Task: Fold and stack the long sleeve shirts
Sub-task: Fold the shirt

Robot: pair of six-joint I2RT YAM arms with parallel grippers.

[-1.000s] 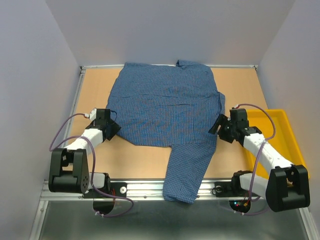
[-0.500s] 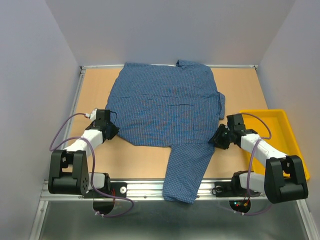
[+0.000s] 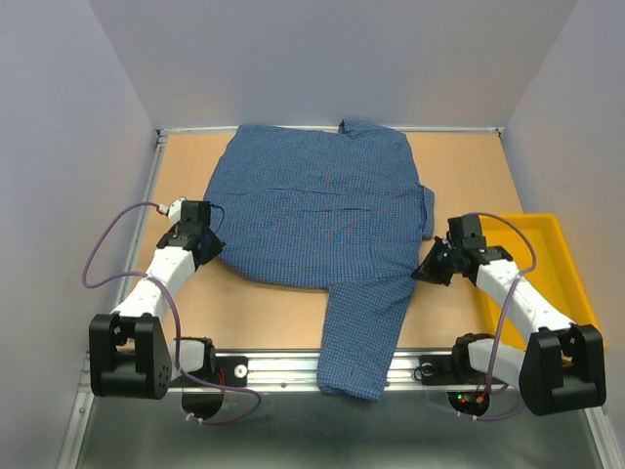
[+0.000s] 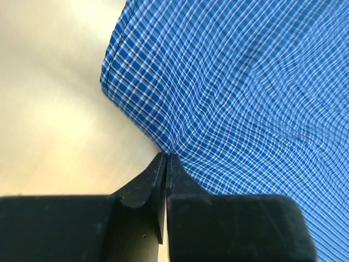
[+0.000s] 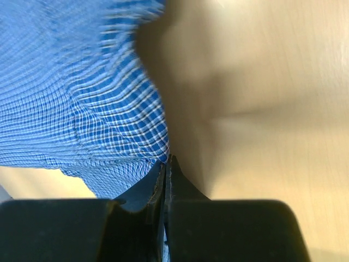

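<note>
One blue checked long sleeve shirt point(image 3: 317, 210) lies spread on the wooden table, collar at the right side. One sleeve point(image 3: 366, 332) runs down over the near edge. My left gripper point(image 3: 208, 250) is shut on the shirt's lower left hem point(image 4: 136, 109); in the left wrist view the fingertips point(image 4: 158, 166) pinch the cloth's edge. My right gripper point(image 3: 427, 271) is shut on the shirt's right side edge, with checked cloth point(image 5: 109, 125) pulled taut from its pads point(image 5: 174, 174).
A yellow plastic tray point(image 3: 562, 269) sits at the table's right edge, just behind the right arm. Grey walls close in the left, far and right sides. A metal rail point(image 3: 293, 369) runs along the near edge under the hanging sleeve.
Both grippers have closed on the shirt's edges. The left gripper has moved farther up the table with the hem, and the right gripper has swung in to the shirt's side edge.
</note>
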